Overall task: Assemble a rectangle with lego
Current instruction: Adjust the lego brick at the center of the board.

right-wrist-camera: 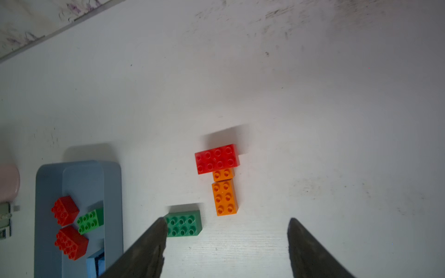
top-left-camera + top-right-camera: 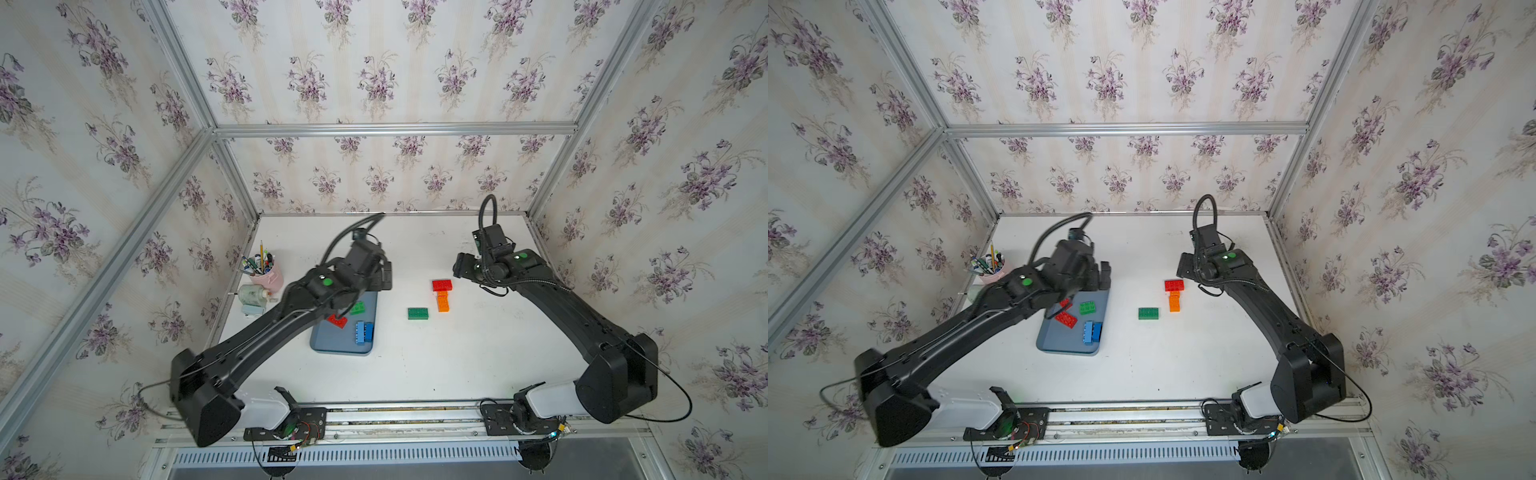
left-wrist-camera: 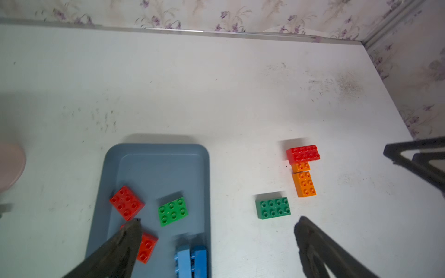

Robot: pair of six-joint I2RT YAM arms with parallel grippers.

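On the white table, a red lego brick (image 2: 441,285) lies across the far end of two orange bricks (image 2: 443,302) set in a line. A dark green brick (image 2: 417,313) lies apart to their left. The grey-blue tray (image 2: 332,347) holds two red bricks (image 3: 127,203), a light green brick (image 3: 173,211) and two blue bricks (image 3: 191,261) lying side by side. My left gripper (image 3: 218,222) hangs open over the tray's right edge, holding nothing. My right gripper (image 1: 227,223) is open and empty, near the red brick on the table.
A pink cup of pens (image 2: 266,272), a white bottle (image 2: 253,294) and a small pale box (image 2: 252,311) stand at the table's left edge. Aluminium frame posts and papered walls close in the back and both sides.
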